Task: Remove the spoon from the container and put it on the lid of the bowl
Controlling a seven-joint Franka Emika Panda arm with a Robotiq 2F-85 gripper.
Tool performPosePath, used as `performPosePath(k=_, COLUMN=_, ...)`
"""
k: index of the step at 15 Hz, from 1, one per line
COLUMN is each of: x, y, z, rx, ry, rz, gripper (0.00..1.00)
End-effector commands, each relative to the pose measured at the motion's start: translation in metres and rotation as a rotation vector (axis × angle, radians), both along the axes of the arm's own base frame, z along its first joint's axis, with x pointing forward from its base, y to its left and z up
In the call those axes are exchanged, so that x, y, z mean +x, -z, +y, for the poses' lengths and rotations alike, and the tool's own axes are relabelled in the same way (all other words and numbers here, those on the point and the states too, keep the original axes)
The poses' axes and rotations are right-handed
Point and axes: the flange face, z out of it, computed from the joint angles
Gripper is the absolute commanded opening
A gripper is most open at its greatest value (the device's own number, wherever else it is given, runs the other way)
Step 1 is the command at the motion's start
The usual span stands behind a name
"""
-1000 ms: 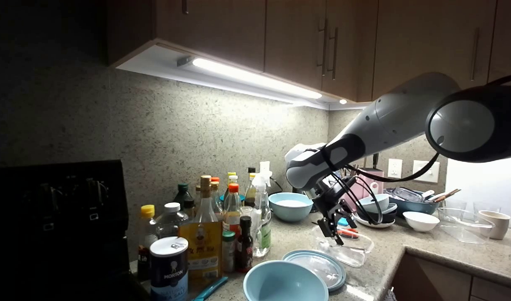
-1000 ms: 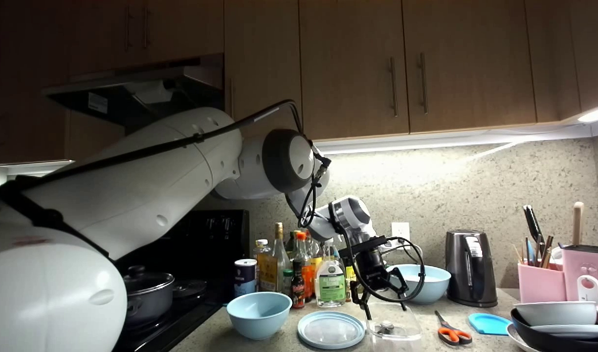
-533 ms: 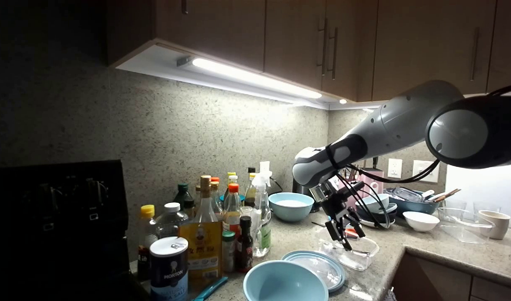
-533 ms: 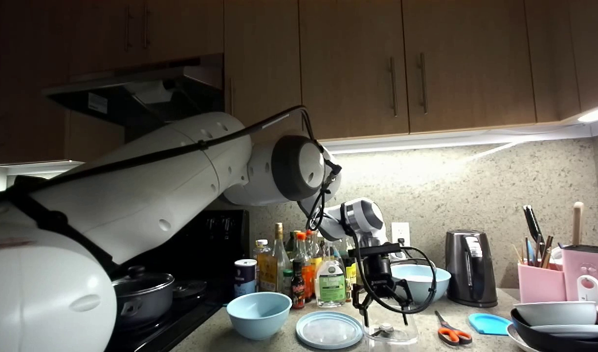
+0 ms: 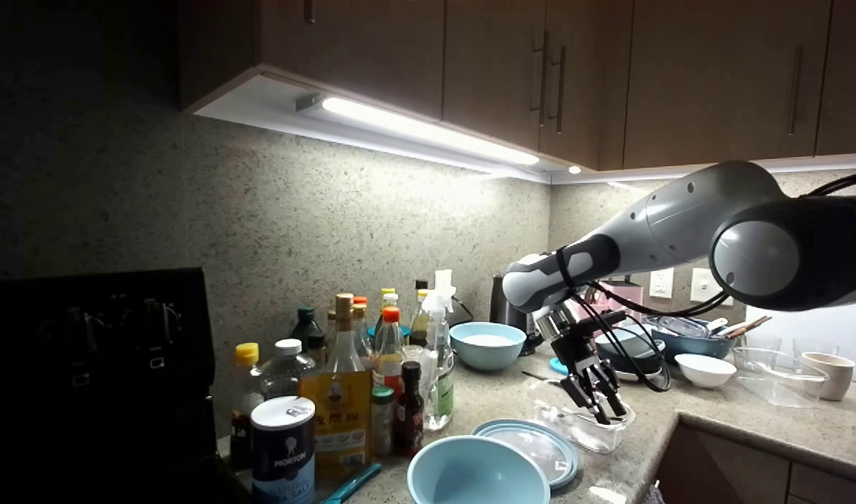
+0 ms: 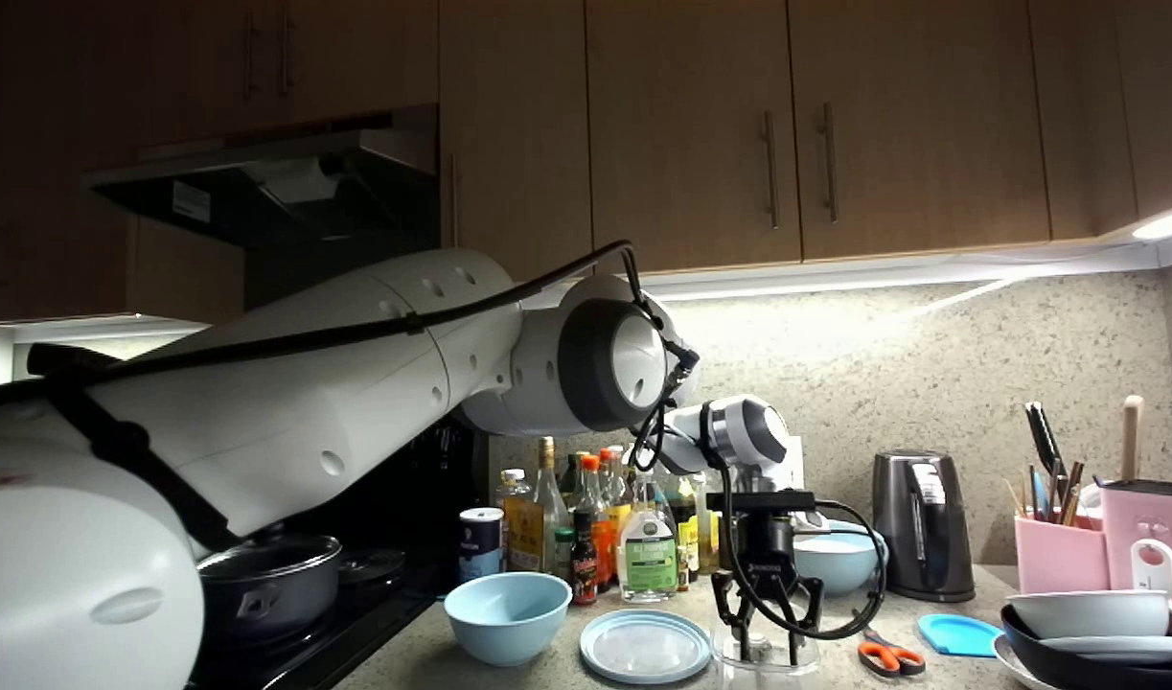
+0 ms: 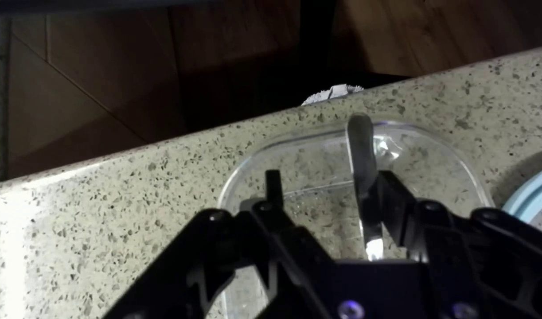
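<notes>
The clear container (image 5: 595, 440) stands on the counter beside the lid (image 6: 646, 644), a pale see-through disc with a light blue rim. In the wrist view the spoon (image 7: 360, 150) is a dark metal handle leaning over the rim of the container (image 7: 473, 179); its lower end is cut off by the gripper body. My gripper (image 7: 331, 180) points down into the container, its jaws partly apart around the handle. The handle lies close against the right-hand finger (image 7: 392, 201), perhaps touching. A wide gap separates it from the left-hand finger (image 7: 274, 186).
A light blue bowl (image 5: 478, 472) stands near the lid, and another blue bowl (image 5: 487, 346) sits at the back. Bottles (image 6: 648, 556) line the wall. Orange-handled scissors (image 6: 890, 657) and stacked dishes (image 6: 1093, 623) lie beyond the container. The counter's edge (image 7: 253, 118) runs close by.
My gripper has come down into the container and turned more upright, moving away from the bottles. Its fingers have drawn closer together. The container has shifted slightly.
</notes>
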Motion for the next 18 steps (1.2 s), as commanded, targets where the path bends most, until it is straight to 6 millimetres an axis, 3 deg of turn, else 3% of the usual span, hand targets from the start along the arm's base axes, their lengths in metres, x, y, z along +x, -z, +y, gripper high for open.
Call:
performPosePath(k=1, x=0.001, y=0.002, z=-0.012, rx=0.057, ry=0.039, rz=0.020, gripper=0.26)
performPosePath(k=5, x=0.004, y=0.000, z=-0.016, rx=0.047, ry=0.062, rz=0.002, gripper=0.02)
performPosePath(k=7, x=0.008, y=-0.008, z=-0.013, rx=0.029, ry=0.060, rz=-0.023, gripper=0.00)
performPosePath(k=13, x=0.021, y=-0.077, z=0.012, rx=-0.044, ry=0.022, rz=-0.170, gripper=0.04)
performPosePath(k=18, x=0.009, y=-0.134, z=0.031, rx=-0.074, ry=0.039, rz=-0.227, gripper=0.04)
